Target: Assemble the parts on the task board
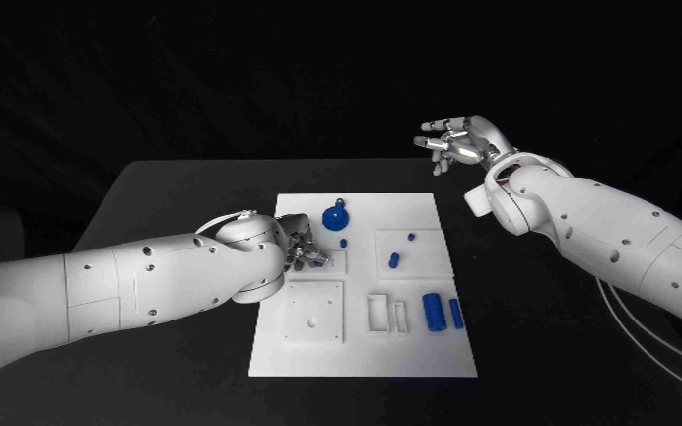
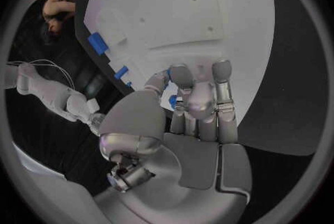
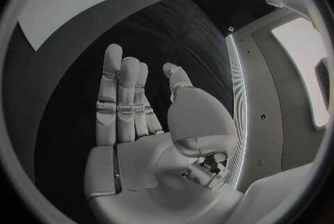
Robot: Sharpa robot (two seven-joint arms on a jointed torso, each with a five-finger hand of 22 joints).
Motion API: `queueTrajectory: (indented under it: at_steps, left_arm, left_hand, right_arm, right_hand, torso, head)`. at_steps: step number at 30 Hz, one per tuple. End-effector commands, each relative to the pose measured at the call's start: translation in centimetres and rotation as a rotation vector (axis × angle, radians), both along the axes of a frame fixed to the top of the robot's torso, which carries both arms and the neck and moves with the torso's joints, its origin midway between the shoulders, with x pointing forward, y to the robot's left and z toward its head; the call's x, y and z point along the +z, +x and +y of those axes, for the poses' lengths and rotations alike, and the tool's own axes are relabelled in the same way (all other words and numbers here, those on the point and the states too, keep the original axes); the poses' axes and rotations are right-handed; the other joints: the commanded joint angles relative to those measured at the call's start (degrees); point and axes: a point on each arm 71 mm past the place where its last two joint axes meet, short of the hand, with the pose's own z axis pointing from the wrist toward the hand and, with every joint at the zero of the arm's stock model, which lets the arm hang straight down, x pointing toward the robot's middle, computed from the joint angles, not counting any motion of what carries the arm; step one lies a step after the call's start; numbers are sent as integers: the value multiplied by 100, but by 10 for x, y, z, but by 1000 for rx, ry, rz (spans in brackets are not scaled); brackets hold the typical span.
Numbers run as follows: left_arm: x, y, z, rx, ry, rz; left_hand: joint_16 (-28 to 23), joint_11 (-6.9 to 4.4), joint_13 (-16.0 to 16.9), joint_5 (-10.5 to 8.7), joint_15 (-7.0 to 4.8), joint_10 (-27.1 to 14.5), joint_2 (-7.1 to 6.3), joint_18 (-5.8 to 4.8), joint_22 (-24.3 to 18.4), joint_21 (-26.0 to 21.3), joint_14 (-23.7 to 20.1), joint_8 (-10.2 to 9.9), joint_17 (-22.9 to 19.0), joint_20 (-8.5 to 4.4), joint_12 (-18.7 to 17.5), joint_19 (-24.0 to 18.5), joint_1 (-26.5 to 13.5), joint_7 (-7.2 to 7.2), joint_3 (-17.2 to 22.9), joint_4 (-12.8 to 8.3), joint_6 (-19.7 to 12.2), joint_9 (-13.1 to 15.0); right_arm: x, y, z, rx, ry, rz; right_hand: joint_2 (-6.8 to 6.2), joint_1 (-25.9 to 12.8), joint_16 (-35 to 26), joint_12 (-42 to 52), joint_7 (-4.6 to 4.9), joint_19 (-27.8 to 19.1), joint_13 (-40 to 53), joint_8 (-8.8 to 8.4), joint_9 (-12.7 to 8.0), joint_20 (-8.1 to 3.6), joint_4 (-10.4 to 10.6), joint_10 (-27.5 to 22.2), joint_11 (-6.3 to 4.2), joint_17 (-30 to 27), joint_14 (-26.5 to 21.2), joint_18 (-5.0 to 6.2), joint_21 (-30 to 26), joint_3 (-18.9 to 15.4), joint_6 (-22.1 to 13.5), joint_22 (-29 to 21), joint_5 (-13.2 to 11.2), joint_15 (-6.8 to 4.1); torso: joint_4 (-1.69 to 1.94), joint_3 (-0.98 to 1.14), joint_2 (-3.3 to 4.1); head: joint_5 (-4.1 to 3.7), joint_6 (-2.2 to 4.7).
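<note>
You will find nothing to read here: no word, number, label or brand mark shows on the white board (image 1: 363, 347), on its blue parts (image 1: 434, 312), on the black table (image 1: 185, 189) or on either arm or hand.
</note>
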Motion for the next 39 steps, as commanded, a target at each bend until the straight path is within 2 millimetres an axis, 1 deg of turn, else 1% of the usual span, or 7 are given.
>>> queueTrajectory:
  at_steps: [1,6,8,14,22,33,39]
  left_arm:
    - [-3,-3,-4,-25,5,31]
    - [-3,-3,-4,-28,5,32]
    - [-3,-2,-4,-26,4,30]
    - [-3,-1,-1,-16,1,23]
    - [-3,0,1,-8,1,18]
    - [-2,1,3,0,-5,8]
    - [-2,3,7,5,-9,2]
  left_hand:
    - [1,-23,-6,-25,7,213,45,95,111,-31,50,8,4,37,35,-12,70,-375,699,-672,426,8]
    - [0,-21,-38,-79,11,210,-17,125,109,-31,42,4,-12,68,40,-17,78,-384,614,-567,434,24]
    - [-12,-30,-50,-470,6,209,-81,118,105,-39,37,10,-30,69,35,-18,31,-410,469,-409,429,44]
    - [-52,-35,-64,-746,3,180,-356,82,102,-83,-3,-20,-94,39,13,-28,-126,-430,111,148,403,27]
    - [-48,-29,-25,-1061,-5,127,-997,-21,108,-140,-82,74,-186,-39,36,-53,44,-418,143,1447,391,81]
    - [-41,-28,-23,-1108,-11,125,-1132,-10,110,-153,-91,104,-214,-32,30,-46,133,-414,137,1820,403,112]
    - [-47,-24,-25,-1283,-9,121,-1362,-15,108,-157,-99,110,-227,-39,21,-48,-5,-407,99,2123,432,114]
  right_arm:
    - [-1,0,1,8,1,7]
    - [-1,0,0,7,1,8]
    - [-1,0,0,6,1,8]
    - [-2,0,-1,5,0,10]
    - [-4,-1,-1,4,0,12]
    - [-5,-1,-1,4,0,15]
    - [-7,-1,-2,3,0,18]
  right_hand:
    - [5,-50,-29,21,-7,-32,-5,-26,3,9,8,-29,3,-6,-18,-46,20,27,-41,-9,-12,12]
    - [5,-50,-29,21,-7,-32,-5,-26,3,9,8,-29,3,-6,-18,-46,20,27,-41,-9,-12,12]
    - [7,-54,-31,22,-5,-34,-7,-28,2,10,9,-35,5,-7,-20,-46,25,26,-68,-26,-9,13]
    - [7,-54,-31,22,-5,-34,-7,-28,2,10,9,-35,5,-7,-20,-46,25,26,-68,-26,-9,13]
    - [-1,-60,-36,19,0,-38,-10,-29,0,13,12,-45,10,-11,-27,-45,26,21,-113,-41,3,17]
    - [2,-62,-42,17,2,-43,-14,-28,0,17,13,-50,12,-15,-32,-44,24,22,-131,-55,6,19]
    - [2,-63,-42,17,2,-43,-14,-28,0,17,13,-50,12,-16,-32,-44,24,22,-132,-56,6,19]
  torso:
    - [2,-4,0]
    - [6,-7,0]
    - [7,-8,1]
    - [5,-7,-1]
    - [3,-8,0]
    - [3,-6,1]
    - [2,-8,0]
  head:
    - [-8,6]
    - [-12,8]
    - [-13,8]
    - [-11,18]
    - [-10,19]
    - [-20,22]
    - [-28,23]
